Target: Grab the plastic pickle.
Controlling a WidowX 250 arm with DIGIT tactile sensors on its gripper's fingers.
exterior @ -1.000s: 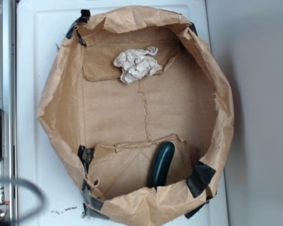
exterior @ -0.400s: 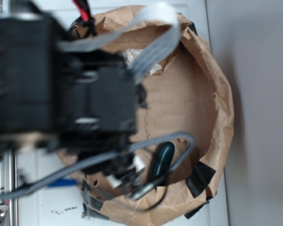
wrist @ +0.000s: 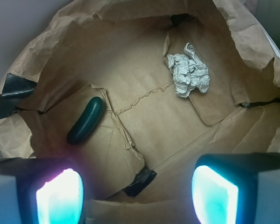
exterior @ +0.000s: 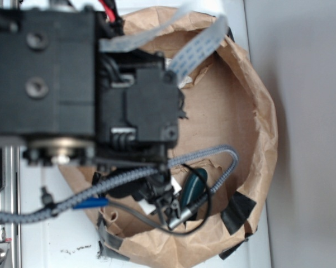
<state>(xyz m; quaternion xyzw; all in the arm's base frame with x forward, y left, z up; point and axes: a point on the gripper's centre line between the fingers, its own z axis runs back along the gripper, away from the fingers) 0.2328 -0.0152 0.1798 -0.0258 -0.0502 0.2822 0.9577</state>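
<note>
The plastic pickle [wrist: 86, 120] is dark teal-green and glossy. It lies on the floor of a brown paper bag [wrist: 144, 116] at the left of the wrist view. In the exterior view most of it shows, past the arm and cables. My gripper [wrist: 137, 189] is open and empty, with its two glowing pads wide apart at the bottom of the wrist view. It hovers above the bag's floor, and the pickle lies ahead of the left pad [wrist: 59, 196]. In the exterior view the black arm [exterior: 72, 84] hides part of the gripper.
A crumpled off-white paper wad [wrist: 188, 74] lies toward the bag's back, near the middle. The bag's crumpled walls [exterior: 263, 128] rise all around, held with black tape [exterior: 237, 212]. Grey cables [exterior: 223, 162] hang over the pickle's end. The bag sits on a white surface [exterior: 302, 111].
The arm has swung in from the left over the bag and now covers the paper wad and much of the bag's floor. The pickle has not moved.
</note>
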